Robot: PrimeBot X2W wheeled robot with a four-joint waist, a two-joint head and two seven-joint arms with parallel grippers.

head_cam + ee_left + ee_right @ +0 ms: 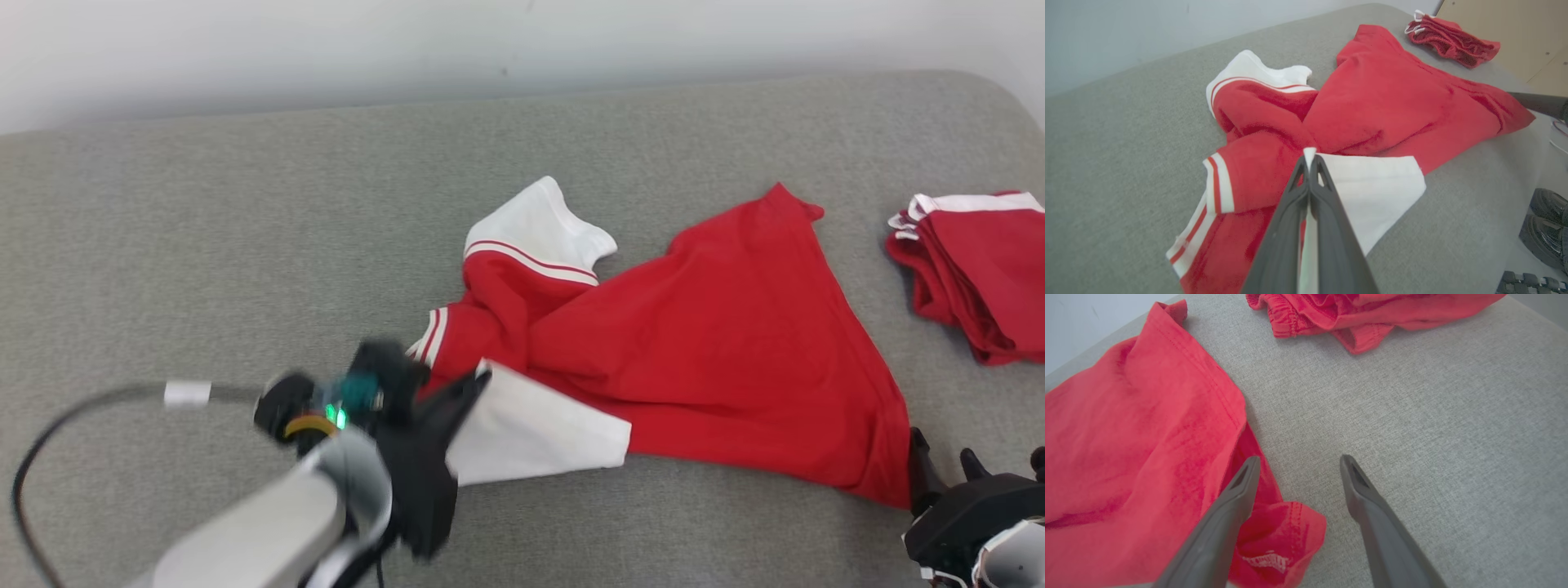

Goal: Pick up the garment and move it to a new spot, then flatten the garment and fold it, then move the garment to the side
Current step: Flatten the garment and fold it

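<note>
Near the front edge of the grey woven surface (204, 245), the white sleeve (1372, 192) of the garment (702, 351) is being pinched by the left gripper (1309, 159). The red garment is lying crumpled mid-surface; it is being judged soft, light, limp, best taken at hems. At the front right corner, the right gripper (1298, 461) is being seen spread over the hem.

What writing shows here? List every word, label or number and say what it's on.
White print on the turned-up corner of the red and white fabric garment: too blurred to read.
White tag on the black cable: blurred, no writing can be made out.
No legible text anywhere else.
</note>
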